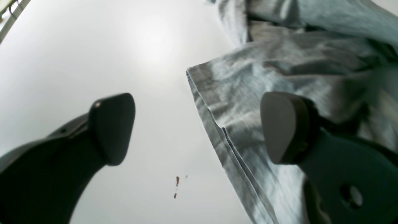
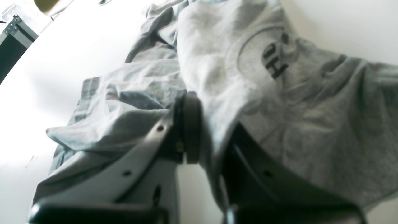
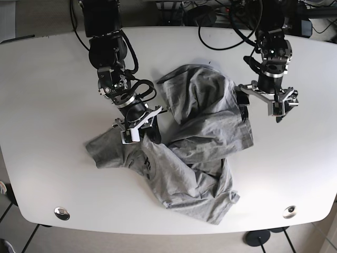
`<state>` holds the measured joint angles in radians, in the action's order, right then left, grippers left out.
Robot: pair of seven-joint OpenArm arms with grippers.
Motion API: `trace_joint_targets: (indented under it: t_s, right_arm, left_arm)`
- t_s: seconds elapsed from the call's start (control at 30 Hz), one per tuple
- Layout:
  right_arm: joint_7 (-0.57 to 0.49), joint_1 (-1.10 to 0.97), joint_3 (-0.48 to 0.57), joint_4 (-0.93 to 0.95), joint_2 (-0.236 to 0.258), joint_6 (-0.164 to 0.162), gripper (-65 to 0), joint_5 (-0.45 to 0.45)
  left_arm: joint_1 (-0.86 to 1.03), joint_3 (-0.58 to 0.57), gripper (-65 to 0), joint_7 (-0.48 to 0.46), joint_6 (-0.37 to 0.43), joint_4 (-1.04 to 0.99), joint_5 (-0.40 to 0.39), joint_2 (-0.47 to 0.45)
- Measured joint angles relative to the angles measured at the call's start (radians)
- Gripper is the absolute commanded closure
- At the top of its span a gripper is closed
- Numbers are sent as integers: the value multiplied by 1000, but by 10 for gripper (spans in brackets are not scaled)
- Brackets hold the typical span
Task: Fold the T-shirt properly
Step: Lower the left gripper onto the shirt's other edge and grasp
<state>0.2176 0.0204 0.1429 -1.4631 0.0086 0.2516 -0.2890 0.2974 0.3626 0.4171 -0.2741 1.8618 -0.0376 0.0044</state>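
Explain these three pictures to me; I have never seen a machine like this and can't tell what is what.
The overhead picture shows a white table with a crumpled grey T-shirt and two robot arms reaching in from the far edge. The other two pictures come from cameras mounted on the arms' wrists, looking past their pincers. The robot's right tool, on the left of the overhead picture, is shut on a fold of the shirt; its own camera shows cloth pinched between the fingers. The left tool is open, holding nothing, beside the shirt's hemmed edge. The shirt is not folded yet.
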Motion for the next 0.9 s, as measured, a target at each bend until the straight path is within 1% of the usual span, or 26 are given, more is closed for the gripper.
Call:
trace_joint_targets:
  t_s: [0.07,0.17,0.23,0.27,0.33,0.53,0.67,0.73,0.77,0.8,0.9]
  right_arm:
    - [-2,-14,-5,-18,0,0,-21,0]
    - [0,-40,-4,-35,0,0,-21,0]
    - [0,-49,-4,-36,0,0,-21,0]
    - [0,-50,-4,-36,0,0,-21,0]
    - [0,-50,-4,-36,0,0,-21,0]
    - [0,-50,-4,-36,0,0,-21,0]
    - [0,-50,-4,-36,0,0,-21,0]
    - [0,-50,-4,-36,0,0,-21,0]
    - [0,-50,-4,-36,0,0,-21,0]
    - [0,-50,-4,-36,0,0,-21,0]
    - [0,-50,-4,-36,0,0,-21,0]
  left_arm:
    - [-87,27,-633,66,-20,-64,0,9]
    - [-211,69,-633,118,-78,-190,0,7]
    - [-273,86,-633,118,-89,-282,0,6]
    - [-308,88,-632,119,-93,-365,4,1]
    - [-349,82,-632,122,-102,-462,7,-13]
    - [-478,80,-632,90,-102,-656,2,-43]
    - [-535,85,-632,61,-179,-756,-9,-64]
    - [-573,85,-631,40,-192,-824,-15,-67]
    - [-589,85,-618,23,-199,-863,-20,-66]
    - [-603,85,-581,15,-208,-902,-27,-66]
    - [-642,82,-401,11,-210,-1004,-31,-81]
